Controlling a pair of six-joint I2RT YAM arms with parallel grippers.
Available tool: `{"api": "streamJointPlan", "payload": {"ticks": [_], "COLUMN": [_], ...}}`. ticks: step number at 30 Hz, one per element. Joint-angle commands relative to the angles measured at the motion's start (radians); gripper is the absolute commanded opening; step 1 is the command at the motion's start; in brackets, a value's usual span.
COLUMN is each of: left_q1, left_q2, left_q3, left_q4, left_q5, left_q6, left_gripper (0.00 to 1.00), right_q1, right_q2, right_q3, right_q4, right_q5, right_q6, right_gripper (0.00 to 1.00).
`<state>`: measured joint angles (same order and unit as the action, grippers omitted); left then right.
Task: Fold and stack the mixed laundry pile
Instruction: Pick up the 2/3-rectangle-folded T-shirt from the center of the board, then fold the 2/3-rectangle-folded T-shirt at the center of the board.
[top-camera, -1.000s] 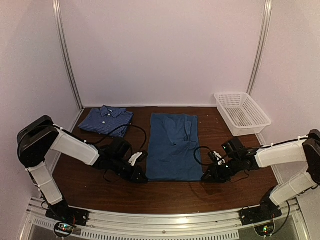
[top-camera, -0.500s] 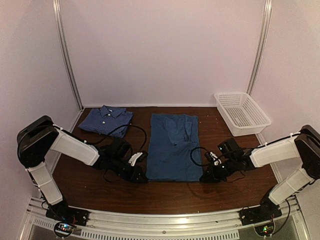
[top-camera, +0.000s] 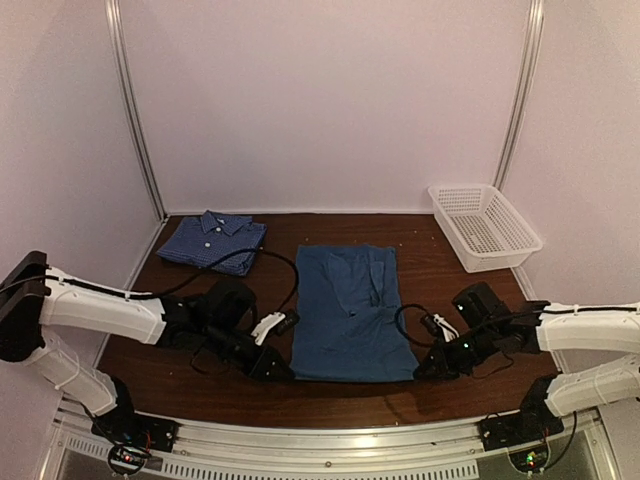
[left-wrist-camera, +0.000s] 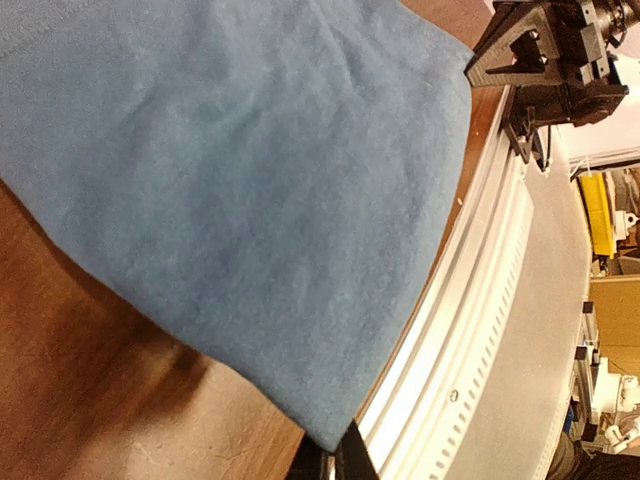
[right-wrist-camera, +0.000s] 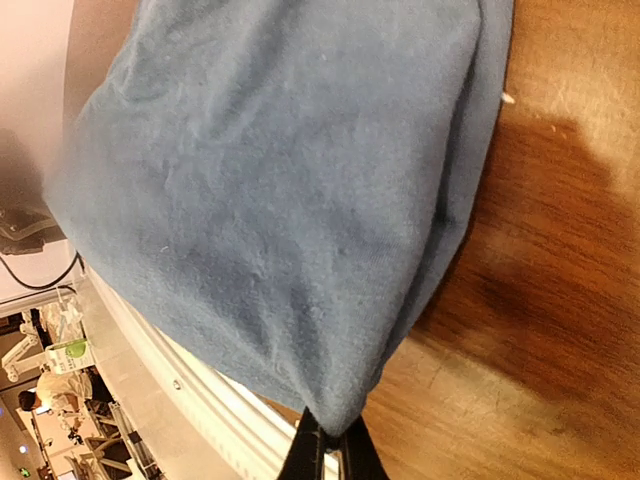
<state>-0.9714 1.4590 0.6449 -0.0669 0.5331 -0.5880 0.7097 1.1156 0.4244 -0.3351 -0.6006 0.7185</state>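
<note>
Table, from overhead, bears checked shirt; wrist views show t-shirt corners pinched.

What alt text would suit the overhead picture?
The left hand and right hand each pinch a near corner of a teal-blue t-shirt spread on a brown table. A folded checked shirt lies back left, a white lattice basket back right.

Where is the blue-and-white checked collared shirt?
Top view: the blue-and-white checked collared shirt lies folded at the back left, left of the plain teal-blue t-shirt, not touching it.
</note>
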Motion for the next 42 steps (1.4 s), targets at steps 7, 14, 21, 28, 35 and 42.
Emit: {"api": "streamJointPlan", "payload": {"ticks": [7, 14, 21, 28, 35, 42], "left_q1": [0.168, 0.321, 0.394, 0.401, 0.367, 0.335], "left_q2": [0.008, 0.218, 0.500, 0.656, 0.524, 0.251], "left_q3": [0.256, 0.507, 0.707, 0.736, 0.480, 0.235], "left_q4": [-0.195, -0.217, -0.155, -0.106, -0.019, -0.029], "left_q5": [-0.088, -0.075, -0.051, -0.053, -0.034, -0.042], "left_q6": [0.093, 0.184, 0.200, 0.196, 0.172, 0.129], "left_gripper": [0.00, 0.00, 0.00, 0.00, 0.00, 0.00], "right_q1": [-0.168, -0.321, -0.358, -0.343, -0.277, -0.169], "right_q2": [0.093, 0.365, 0.717, 0.923, 0.751, 0.473], "right_q3": [0.303, 0.577, 0.845, 0.897, 0.627, 0.353], "right_q4": [-0.193, -0.162, -0.075, -0.009, 0.084, 0.131], "right_q5": [0.101, 0.084, 0.060, 0.016, 0.001, 0.011], "right_q6": [-0.140, -0.298, -0.356, -0.367, -0.307, -0.166], "right_gripper": [0.00, 0.00, 0.00, 0.00, 0.00, 0.00]}}
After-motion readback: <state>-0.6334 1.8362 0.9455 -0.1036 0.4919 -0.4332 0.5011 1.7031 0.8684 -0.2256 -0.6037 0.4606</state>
